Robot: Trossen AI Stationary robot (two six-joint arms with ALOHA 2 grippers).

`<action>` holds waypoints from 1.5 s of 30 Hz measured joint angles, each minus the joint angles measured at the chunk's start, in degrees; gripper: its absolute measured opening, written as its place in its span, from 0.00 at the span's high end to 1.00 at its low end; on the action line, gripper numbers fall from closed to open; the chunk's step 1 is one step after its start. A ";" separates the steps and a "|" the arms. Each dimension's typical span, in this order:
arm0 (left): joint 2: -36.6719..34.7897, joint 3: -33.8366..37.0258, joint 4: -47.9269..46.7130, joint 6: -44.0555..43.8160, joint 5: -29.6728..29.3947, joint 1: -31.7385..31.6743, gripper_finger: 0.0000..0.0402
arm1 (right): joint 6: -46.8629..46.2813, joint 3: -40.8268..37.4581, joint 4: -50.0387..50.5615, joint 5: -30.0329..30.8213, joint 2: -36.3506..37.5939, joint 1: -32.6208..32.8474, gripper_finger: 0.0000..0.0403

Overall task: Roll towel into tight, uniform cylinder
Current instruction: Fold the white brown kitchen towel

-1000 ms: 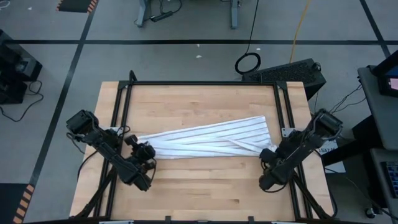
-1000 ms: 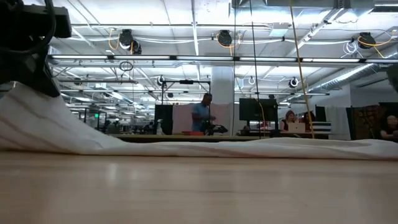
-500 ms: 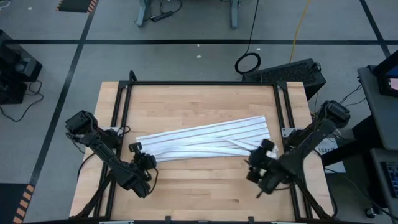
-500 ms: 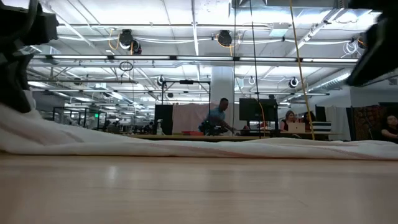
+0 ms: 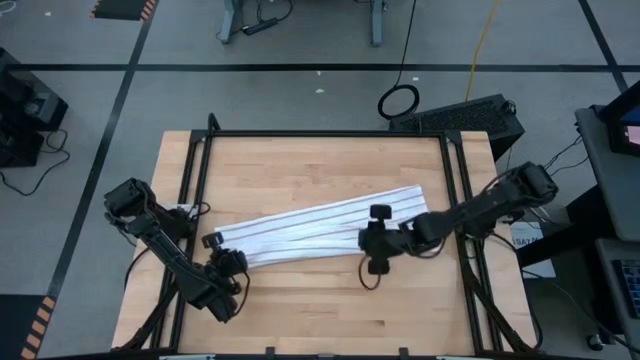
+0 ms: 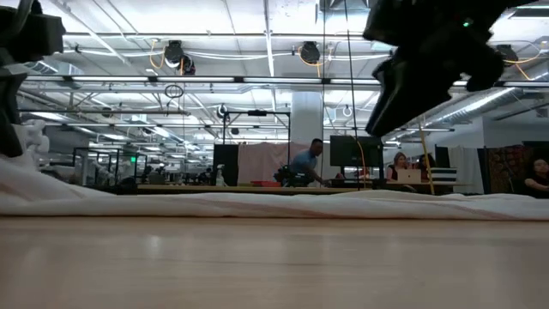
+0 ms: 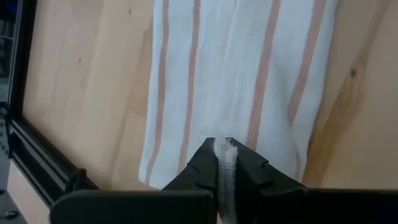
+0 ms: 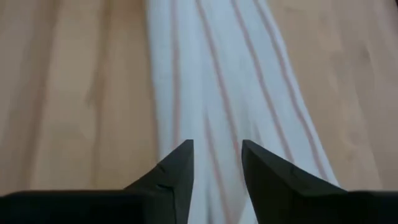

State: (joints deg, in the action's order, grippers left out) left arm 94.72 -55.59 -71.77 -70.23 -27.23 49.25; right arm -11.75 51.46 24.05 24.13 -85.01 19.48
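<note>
The towel (image 5: pixel 320 222), white with thin stripes, lies on the wooden table as a long narrow strip folded lengthwise, slanting from near left to far right. My left gripper (image 5: pixel 213 243) is shut on its left end, which rises off the wood (image 6: pixel 26 167). My right gripper (image 5: pixel 368 240) hangs open above the strip's right half, clear of the cloth in the low view (image 6: pixel 412 77). In its wrist view the two fingers (image 8: pixel 216 149) stand apart with the towel (image 8: pixel 217 74) running away below them. My left gripper pinches a small bunch of cloth at the towel's left end (image 7: pixel 222 146) between its two fingers. The fingers slant down from the near left and point along the strip. That end is lifted a little, and the rest of the towel (image 7: pixel 242 68) lies flat on the table.
Black frame rails run along the table's left (image 5: pixel 200 180) and right (image 5: pixel 455 170) sides. Bare wood lies beyond the towel (image 5: pixel 320 165) and in front of it (image 5: pixel 320 310). People sit and stand in the room far behind the table (image 6: pixel 300 163).
My right gripper has swung from the table's right edge, by the towel's right end, toward the table's middle and has risen and turned; it now hangs over the strip. The towel's left end, held high a second ago, slopes lower now.
</note>
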 joint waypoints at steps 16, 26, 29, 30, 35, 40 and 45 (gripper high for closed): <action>0.00 0.00 2.54 -4.51 -15.79 -0.15 0.95 | -26.24 -0.02 2.11 -0.51 0.00 -0.19 0.72; 0.00 0.02 2.39 -4.32 -16.99 -0.15 0.95 | -18.93 -0.02 9.76 5.71 0.00 -1.13 0.72; 0.00 0.02 2.34 -4.40 -18.15 -0.15 0.95 | -11.55 -0.03 10.08 11.36 0.00 -1.08 0.72; 0.00 0.02 2.30 -4.40 -18.89 -0.15 0.95 | -8.82 -0.04 9.91 13.34 0.00 -1.11 0.72; -0.02 0.04 1.81 -4.27 -22.97 -0.15 0.95 | 1.88 -0.04 9.11 19.49 0.02 -1.88 0.72; -0.02 0.07 2.40 -7.62 -22.52 -0.15 0.95 | 6.13 -1.84 9.18 18.00 0.04 -3.00 0.72; -0.02 0.07 2.52 -11.84 -17.93 -0.15 0.95 | -9.53 -5.17 9.07 5.18 0.07 -3.78 0.72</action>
State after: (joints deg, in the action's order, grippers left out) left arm 94.70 -55.53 -69.26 -82.06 -45.16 49.10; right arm -21.28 46.29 33.13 29.31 -84.95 15.70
